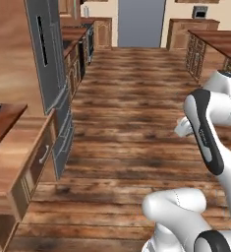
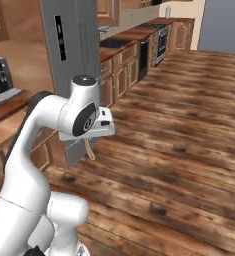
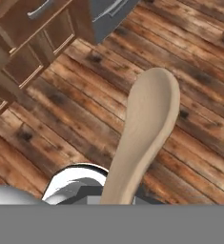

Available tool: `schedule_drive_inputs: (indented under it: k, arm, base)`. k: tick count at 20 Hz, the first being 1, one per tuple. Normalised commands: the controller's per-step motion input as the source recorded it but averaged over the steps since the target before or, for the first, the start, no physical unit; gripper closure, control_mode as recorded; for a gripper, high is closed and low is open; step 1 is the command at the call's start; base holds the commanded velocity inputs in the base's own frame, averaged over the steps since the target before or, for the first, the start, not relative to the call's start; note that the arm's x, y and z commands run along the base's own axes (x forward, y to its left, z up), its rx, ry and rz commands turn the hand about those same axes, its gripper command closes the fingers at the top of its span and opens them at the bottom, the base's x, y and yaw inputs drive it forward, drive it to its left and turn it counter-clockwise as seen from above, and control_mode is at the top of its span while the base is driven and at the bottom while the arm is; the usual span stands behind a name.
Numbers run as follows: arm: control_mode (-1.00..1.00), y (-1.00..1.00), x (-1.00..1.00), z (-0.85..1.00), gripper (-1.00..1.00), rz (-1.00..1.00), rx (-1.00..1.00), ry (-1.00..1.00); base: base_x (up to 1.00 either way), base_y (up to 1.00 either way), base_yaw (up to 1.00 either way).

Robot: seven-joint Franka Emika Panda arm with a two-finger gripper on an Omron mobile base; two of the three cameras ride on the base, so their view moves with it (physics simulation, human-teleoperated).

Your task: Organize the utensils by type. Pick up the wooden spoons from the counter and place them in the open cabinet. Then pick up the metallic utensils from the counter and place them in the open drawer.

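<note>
The pale beige wooden spoon point(image 3: 144, 138) is clamped by its handle in the narrowly closed gripper point(image 2: 90, 145), bowl hanging down over the floor point(image 3: 189, 71), presumably for carrying to the open cabinet. The jaws themselves are hidden; the grip is judged from the spoon's pose.

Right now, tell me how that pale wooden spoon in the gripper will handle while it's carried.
The pale wooden spoon looks thick and solid, so probably stiff and light. It hangs from the gripper by its handle end alone, so it may pivot on a swing. Its smooth surface could slip.
</note>
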Motion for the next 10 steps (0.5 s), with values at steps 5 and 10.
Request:
schedule_drive_inputs:
  k: [5,10]
  arm:
    - [1.0,0.0,0.0,0.0,1.0,0.0,0.0,0.0]
    - [1.0,0.0,0.0,0.0,1.0,0.0,0.0,0.0]
  base:
    - [0.05,-0.16,-0.91]
    - [0.44,-0.09,-0.66]
